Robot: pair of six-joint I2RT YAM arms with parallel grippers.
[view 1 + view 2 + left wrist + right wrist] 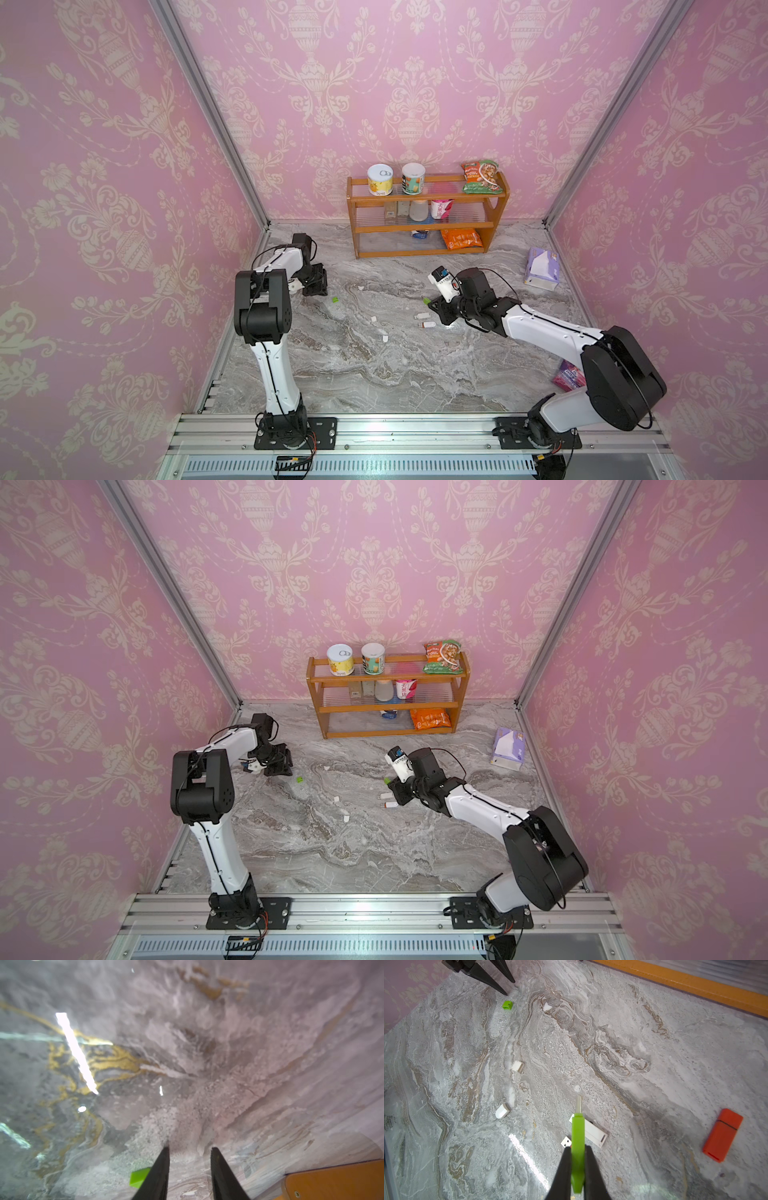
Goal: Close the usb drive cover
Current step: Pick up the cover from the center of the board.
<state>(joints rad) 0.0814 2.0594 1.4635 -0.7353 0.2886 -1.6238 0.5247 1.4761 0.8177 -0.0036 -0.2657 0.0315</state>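
Glossy tabletop (374, 374) printed like grey marble, veined with ochre. The right gripper (578, 1150) is clamped on the tail of a slim green usb drive (578, 1132) of smooth, flat-sided plastic. The drive appears lifted off the surface, with its bare metal plug (578, 1103) pointing forward. It is probably held this way so that a cover can be pushed straight onto it.

Just under it lies a flat white drive (593, 1132), and well off to one side an orange drive (722, 1134) that already wears its cover. Further out, two small white caps (517, 1066) lie apart from each other, one squared and one rounded.

Beyond them the matching green cap (507, 1005), a short hollow block, lies on the table well apart from its drive. The left gripper (189, 1148) hovers low just beside it, its thin black tapered jaws partly apart with nothing between them. It seems placed to pick the cap up. The cover is not yet on.

At the back wall stands a varnished wooden shelf (428, 198) with clear ribbed tiers, holding tins, cups and crinkled snack bags
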